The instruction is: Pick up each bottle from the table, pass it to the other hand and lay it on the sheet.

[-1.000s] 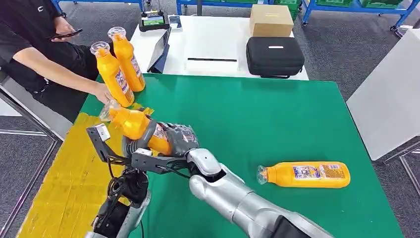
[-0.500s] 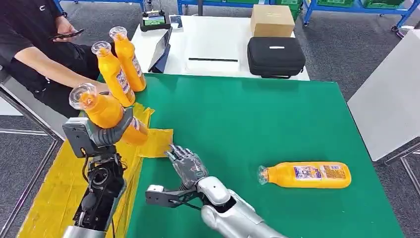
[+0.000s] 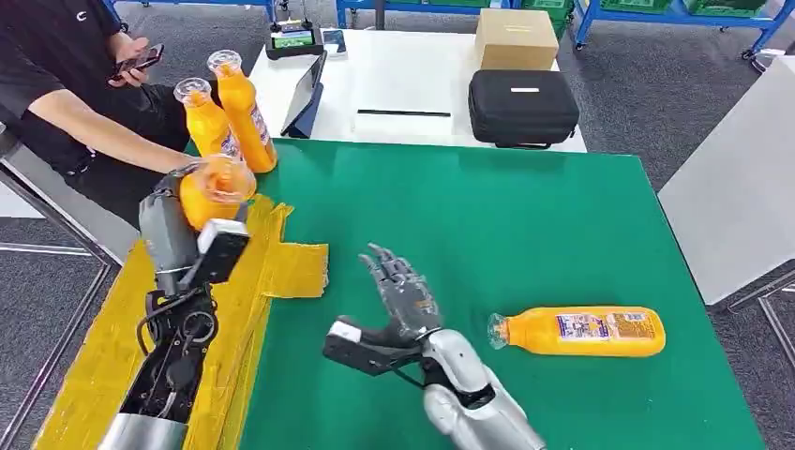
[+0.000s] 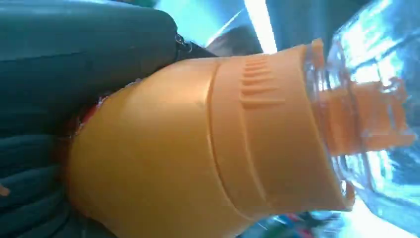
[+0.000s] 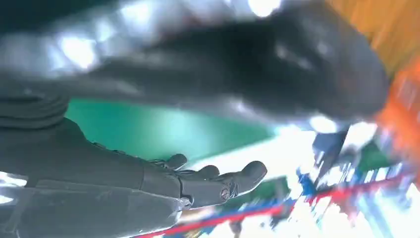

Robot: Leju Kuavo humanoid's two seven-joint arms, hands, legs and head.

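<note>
From the head view, I had the left hand point(image 3: 178, 220) wrapped around an orange bottle point(image 3: 214, 187), raised above the yellow sheet point(image 3: 112, 347), with the cap end turned toward the camera. My right hand point(image 3: 403, 295) hung free over the green table point(image 3: 525, 225), fingers apart and holding nothing. I judged this bottle's handover finished and only its laying down left. A second bottle point(image 3: 577, 330) lay on its side on the green, off to the outer side of my right hand and near it, not yet picked up. Its label was blue and white, with print too small for me to read. Two more bottles point(image 3: 234, 117) stood upright just beyond my left hand, beside a person's forearm point(image 3: 103, 127). I could not tell whether those counted as done.

In the left wrist view, the orange shoulder of the held bottle sat right against the dark fingers point(image 4: 74, 59). I saw moulded ridges near the neck, but no writing.

In the right wrist view, my right hand's fingers point(image 5: 213, 183) were stretched out with nothing in them. The background was blurred and no lettering was legible.
</note>
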